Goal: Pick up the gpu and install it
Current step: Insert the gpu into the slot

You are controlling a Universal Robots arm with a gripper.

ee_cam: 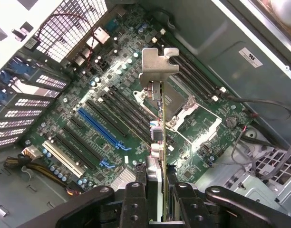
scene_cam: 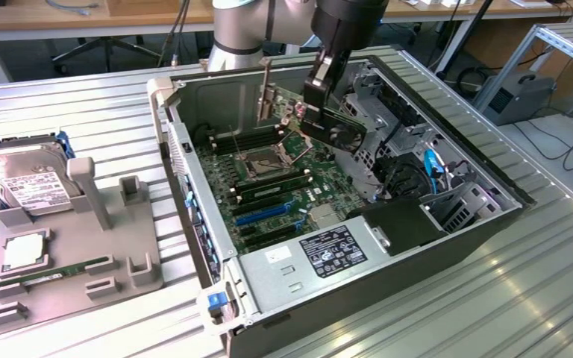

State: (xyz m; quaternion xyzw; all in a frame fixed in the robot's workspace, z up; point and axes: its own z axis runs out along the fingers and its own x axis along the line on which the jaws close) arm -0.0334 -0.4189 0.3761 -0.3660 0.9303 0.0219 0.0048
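The gpu (scene_cam: 339,133), a dark card with a black cooler and a silver bracket (scene_cam: 265,89) at one end, hangs inside the open computer case (scene_cam: 366,283) above the motherboard (scene_cam: 266,190). My gripper (scene_cam: 315,104) comes down from above and is shut on the card's upper edge. In the wrist view the gpu (ee_cam: 157,135) runs edge-on away from the fingers (ee_cam: 136,192), with its bracket (ee_cam: 157,66) at the far end. It is over the CPU socket (ee_cam: 183,107), clear of the board. Beside it lie the black slots and a blue slot (ee_cam: 100,128).
A grey holder (scene_cam: 77,246) stands at the exterior view's left on the slatted table. It carries a silver hard drive (scene_cam: 27,183) and a green memory stick (scene_cam: 53,272). Drive cages and cables (scene_cam: 416,171) fill the case's side at the exterior view's right.
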